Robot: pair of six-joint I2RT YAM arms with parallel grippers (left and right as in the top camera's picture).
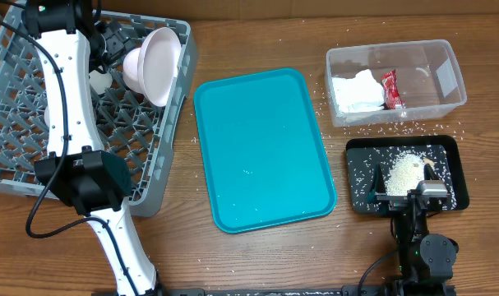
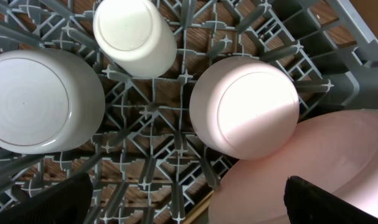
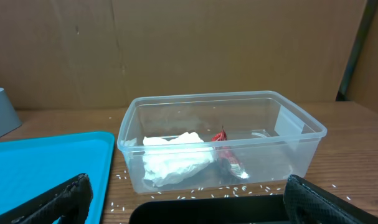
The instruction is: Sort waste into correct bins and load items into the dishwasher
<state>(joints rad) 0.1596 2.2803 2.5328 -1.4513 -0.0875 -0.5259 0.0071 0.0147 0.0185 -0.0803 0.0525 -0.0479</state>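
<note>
Hovering over the far-left rack, the left gripper gaped above cup and bowl. The right gripper (fingers likewise spread) faced the tub holding napkin and wrapper; rice filled the black tray.

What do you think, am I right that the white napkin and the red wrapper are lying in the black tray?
Not quite. The white napkin and the red wrapper are lying in the clear plastic tub, not the black tray; that holds rice. The overhead view shows it.
</note>
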